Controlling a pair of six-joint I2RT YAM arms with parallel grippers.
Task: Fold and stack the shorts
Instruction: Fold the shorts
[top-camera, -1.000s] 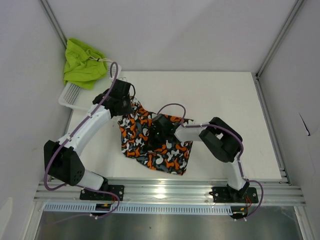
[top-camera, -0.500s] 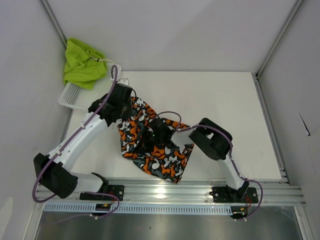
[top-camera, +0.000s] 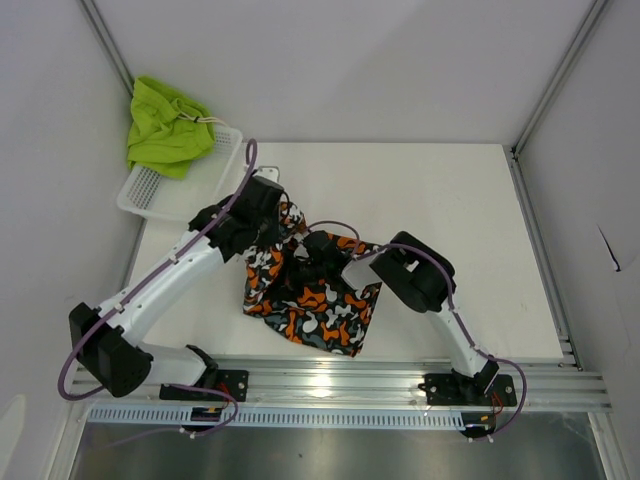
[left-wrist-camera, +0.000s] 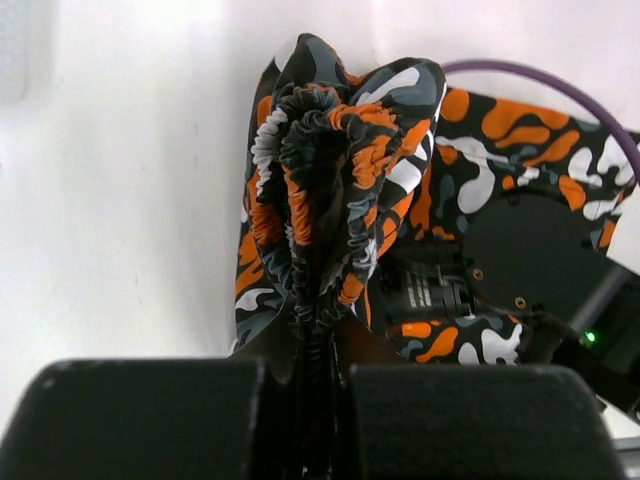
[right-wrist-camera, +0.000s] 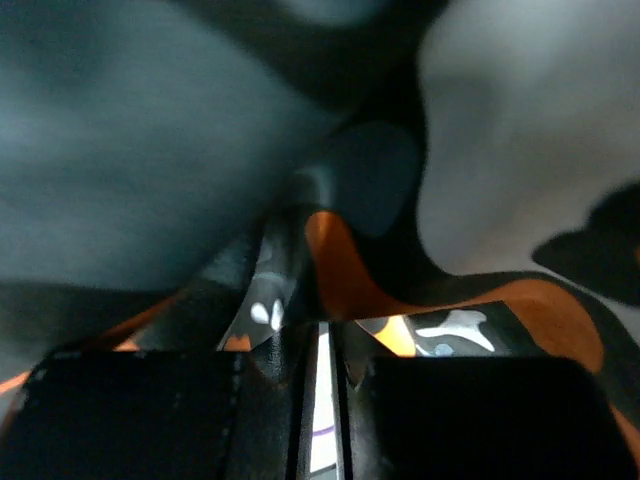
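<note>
Now | left pincer (left-wrist-camera: 318, 368) clamped on camo shorts (top-camera: 318, 312) | right pincer (right-wrist-camera: 320, 368): grip unclear

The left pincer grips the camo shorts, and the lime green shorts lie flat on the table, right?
No: the top view shows the lime green fabric shorts bunched on the white plastic mesh basket. The left pincer does grip the orange-black camo shorts.

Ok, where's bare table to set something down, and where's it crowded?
Widest bare patch: the right half of the table, between the right arm and the right rail. A bare strip runs along the far edge behind the camo shorts. Crowded: left-centre, where both arms meet on them, and the far-left corner, with the basket and green shorts.
</note>
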